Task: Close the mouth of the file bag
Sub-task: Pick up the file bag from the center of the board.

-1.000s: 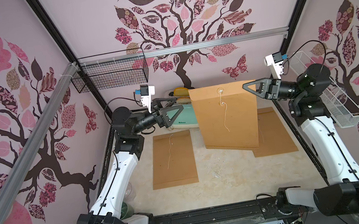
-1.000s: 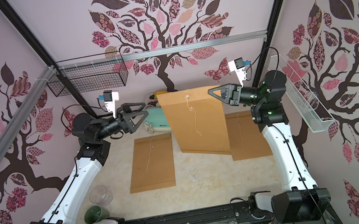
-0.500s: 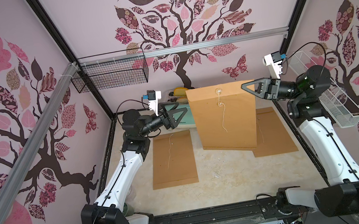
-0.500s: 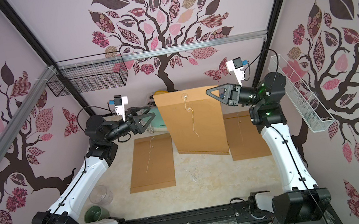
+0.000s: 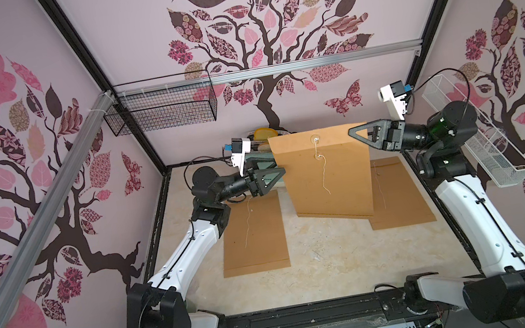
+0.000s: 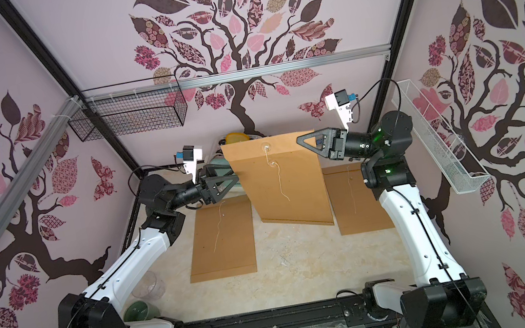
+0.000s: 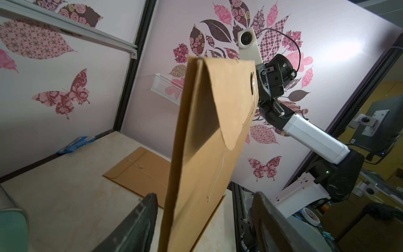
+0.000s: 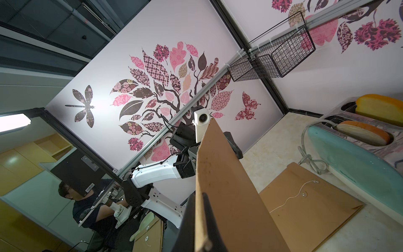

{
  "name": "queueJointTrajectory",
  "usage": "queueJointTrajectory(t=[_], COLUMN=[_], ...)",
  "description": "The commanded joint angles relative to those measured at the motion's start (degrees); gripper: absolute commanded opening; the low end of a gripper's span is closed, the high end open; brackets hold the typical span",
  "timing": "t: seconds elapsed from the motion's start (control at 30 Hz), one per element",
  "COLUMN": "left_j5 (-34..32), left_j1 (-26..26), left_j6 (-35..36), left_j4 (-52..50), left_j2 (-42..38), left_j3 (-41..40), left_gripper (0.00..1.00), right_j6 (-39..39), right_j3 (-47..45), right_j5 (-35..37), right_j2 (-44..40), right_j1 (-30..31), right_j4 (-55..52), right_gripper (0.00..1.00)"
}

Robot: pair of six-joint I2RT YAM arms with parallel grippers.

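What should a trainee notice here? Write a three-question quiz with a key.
1. True or false: the right arm's fingers are shut on the upright file bag.
2. How many other file bags lie flat on the table? A) one B) two C) three
3. Fill in: the free end of the upright bag's string hangs ____ down its face.
Key: 1 true; 2 B; 3 loose.
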Motion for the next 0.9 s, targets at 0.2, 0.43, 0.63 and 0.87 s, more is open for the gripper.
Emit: queueJointTrajectory(t=[0.2, 0.43, 0.63, 0.87], left_j5=[1.9, 1.4, 1.4, 1.4], left_j1=[-1.0, -1.5, -2.8, -4.9], left_j6=[-5.3, -7.8, -7.3, -2.4], left_j4=[8.7, 11.5, 10.7, 2.9], left_j2=[0.5, 1.0, 1.0, 0.3], left_j3=[-0.7, -1.3, -0.6, 1.0], left_gripper=[0.57, 0.48, 0.44, 0.53], right_j6=[0.5, 0.9, 1.5, -0.1], right_j3=[-0.4, -1.0, -1.9, -2.1], right_j5=[1.1, 1.9, 2.3, 1.8], right_j2=[0.0, -0.3, -0.3, -0.7], right_j1=[1.1, 1.4, 1.5, 1.7], right_j4=[0.5, 1.5, 2.5, 0.5], right_gripper=[0.00, 0.00, 0.00, 0.00])
